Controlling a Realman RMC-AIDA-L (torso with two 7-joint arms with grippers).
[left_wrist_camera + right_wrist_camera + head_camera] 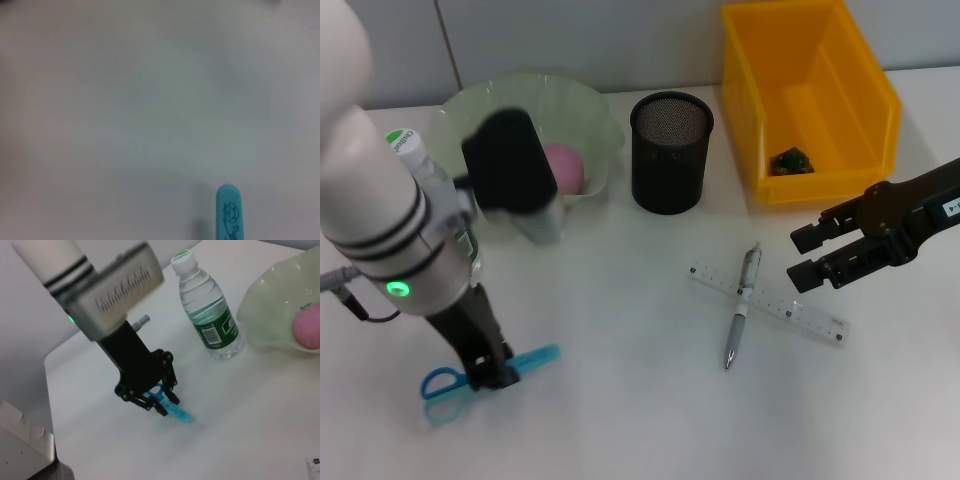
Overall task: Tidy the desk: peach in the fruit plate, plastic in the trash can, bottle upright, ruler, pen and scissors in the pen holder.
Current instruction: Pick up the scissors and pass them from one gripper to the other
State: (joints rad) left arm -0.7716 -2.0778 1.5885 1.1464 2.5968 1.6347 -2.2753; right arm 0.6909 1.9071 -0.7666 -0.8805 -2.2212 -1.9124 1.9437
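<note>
Scissors (485,377), blue and teal plastic with a smooth pale blue blade cover, are just being lifted off the white desk (620,400) at about 7 o'clock, long axis running from handles at 8 o'clock to rounded tip at 2 o'clock. Left gripper (490,375) pinches them at mid-length, fingers closed around them. Right gripper (807,255) hovers spread at 3 o'clock beside the clear ruler (768,302), crossed by the slim pen (741,305). Peach (563,167) sits in the ruffled translucent plate (590,110); bottle (207,307) stands upright.
</note>
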